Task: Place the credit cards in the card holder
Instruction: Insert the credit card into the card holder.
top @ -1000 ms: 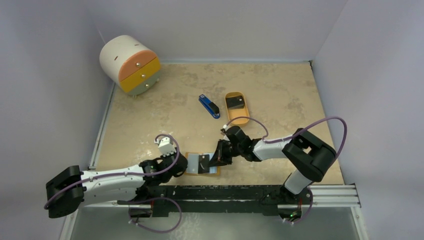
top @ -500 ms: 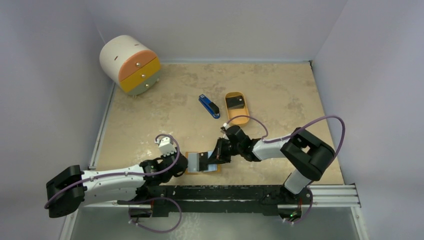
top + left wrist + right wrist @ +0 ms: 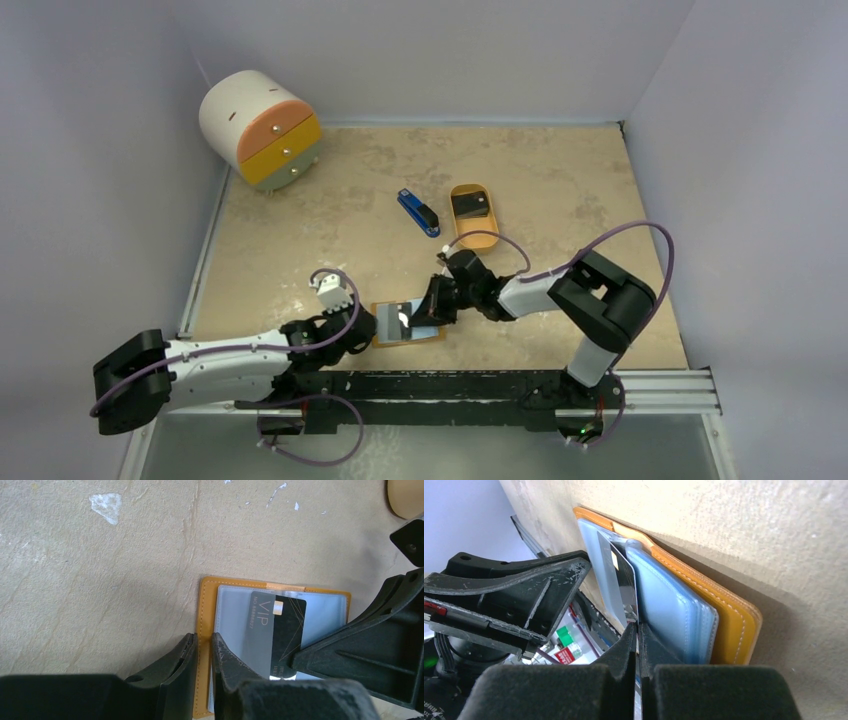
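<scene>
Two dark cards are in sight, and everything is best placed from the open card holder (image 3: 206, 610). It lies flat near the close edge of the table (image 3: 560, 170), orange cover down and clear sleeves (image 3: 232, 625) facing up.

The left gripper (image 3: 202, 642) sits at the holder's left edge. Its two fingers are nearly together, and the orange border of the cover runs up between them, so it pinches that edge.

The right gripper (image 3: 637, 630) reaches in from the holder's right side with its fingers pressed tight on one end of a black card (image 3: 285, 625) — VIP lettering and a small chip patch show on its face. That card lies over the middle of the sleeves, at a slight slant to the holder's edges. Whether its far edge has entered a pocket I cannot tell.

The second card (image 3: 470, 205) rests inside an oval orange tray (image 3: 478, 238), well beyond the holder toward the far wall and a little to the holder's right. A blue-and-black stapler (image 3: 418, 212) lies almost straight beyond the holder, well apart from it. A round white drawer unit (image 3: 255, 125) with orange and yellow drawer fronts stands far past the holder's left — in the back corner.
</scene>
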### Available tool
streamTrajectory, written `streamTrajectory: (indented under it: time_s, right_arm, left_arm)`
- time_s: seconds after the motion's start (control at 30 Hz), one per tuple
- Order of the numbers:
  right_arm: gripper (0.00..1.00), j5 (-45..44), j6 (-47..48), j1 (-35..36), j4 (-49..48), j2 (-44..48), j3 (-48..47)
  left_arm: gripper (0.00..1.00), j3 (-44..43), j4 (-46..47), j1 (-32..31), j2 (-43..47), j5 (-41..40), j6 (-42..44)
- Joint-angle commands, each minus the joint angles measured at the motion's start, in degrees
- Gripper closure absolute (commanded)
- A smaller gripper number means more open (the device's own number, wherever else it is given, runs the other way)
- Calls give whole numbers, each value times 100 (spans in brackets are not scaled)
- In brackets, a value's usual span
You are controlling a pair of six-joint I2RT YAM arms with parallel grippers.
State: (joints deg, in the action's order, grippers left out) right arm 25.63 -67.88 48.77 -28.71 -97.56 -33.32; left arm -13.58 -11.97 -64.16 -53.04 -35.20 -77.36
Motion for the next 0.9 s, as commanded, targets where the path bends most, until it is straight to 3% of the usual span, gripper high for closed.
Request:
streamTrajectory:
  time_s: [0.0, 0.13, 0.33, 0.53, 0.87]
  right_arm:
    - [100, 17, 122, 52, -66, -20, -273]
    - [99, -14, 227, 53, 69, 42, -332]
    - [82, -61, 426, 78, 326, 126, -484]
    - [73, -146, 648, 127, 636, 99, -709]
    - [70, -285, 967, 293, 1070, -34, -1124]
  left_arm:
    - [84, 108, 46, -17, -106, 198, -57]
    - [84, 85, 54, -17, -127, 190, -51]
    - [84, 80, 62, -17, -128, 156, -36]
    - [85, 28, 123, -17, -178, 145, 2]
    - [84, -60, 155, -17, -260, 128, 81]
